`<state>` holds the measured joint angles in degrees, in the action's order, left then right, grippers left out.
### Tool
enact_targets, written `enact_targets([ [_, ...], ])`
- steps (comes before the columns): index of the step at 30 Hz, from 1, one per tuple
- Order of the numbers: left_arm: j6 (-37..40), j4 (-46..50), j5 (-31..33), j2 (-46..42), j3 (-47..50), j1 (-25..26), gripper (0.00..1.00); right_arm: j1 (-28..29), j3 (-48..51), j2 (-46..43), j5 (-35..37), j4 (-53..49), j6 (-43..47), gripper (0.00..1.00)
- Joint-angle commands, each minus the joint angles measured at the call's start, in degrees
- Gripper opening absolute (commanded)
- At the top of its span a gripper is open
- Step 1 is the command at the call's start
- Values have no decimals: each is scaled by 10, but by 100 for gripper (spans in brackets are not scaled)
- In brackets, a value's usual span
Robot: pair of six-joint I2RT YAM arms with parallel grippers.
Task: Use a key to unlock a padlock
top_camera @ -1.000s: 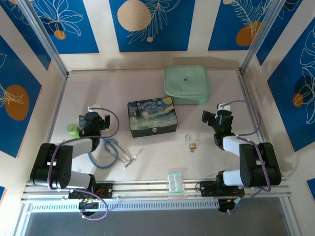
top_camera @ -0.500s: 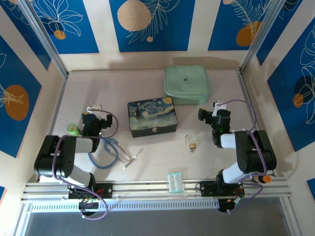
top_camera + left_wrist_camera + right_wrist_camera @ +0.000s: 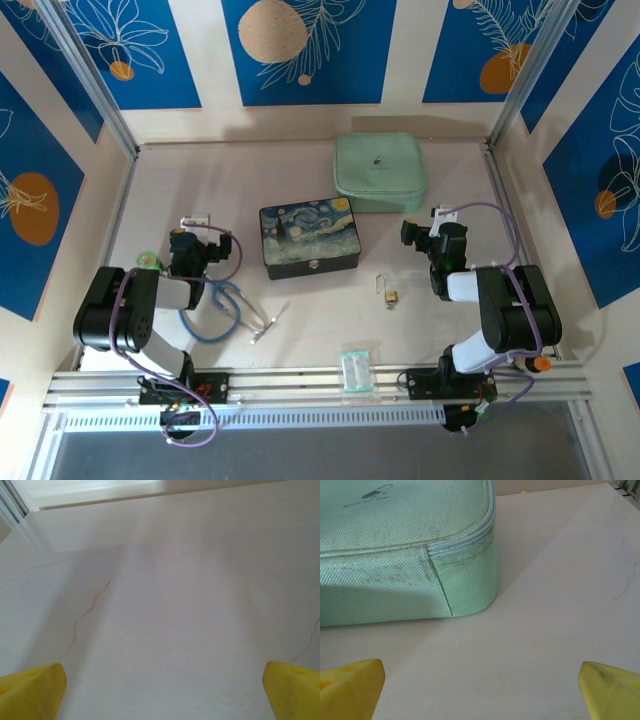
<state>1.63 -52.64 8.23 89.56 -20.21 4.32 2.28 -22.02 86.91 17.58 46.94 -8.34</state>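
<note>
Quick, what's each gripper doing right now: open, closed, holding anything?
Left gripper: open, holding nothing.
Right gripper: open, holding nothing, facing the green case.

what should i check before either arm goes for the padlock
1. Left pincer open and empty: ok.
2. Right pincer open and empty: ok.
3. Padlock lying free on the table, nothing on top of it: ok.
4. Key told apart from the padlock: cannot tell, too small.
5. Right pincer aimed at the padlock: not ok, it faces the green case.
</note>
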Motion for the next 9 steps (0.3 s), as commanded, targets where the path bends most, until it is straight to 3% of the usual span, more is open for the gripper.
enact_targets([
  [1, 3, -26, 10, 2, -7, 5, 100, 1, -8, 4, 5, 18, 4, 99],
  [9, 4, -25, 14, 2, -7, 6, 100, 0, -11, 3, -16, 14, 11, 99],
])
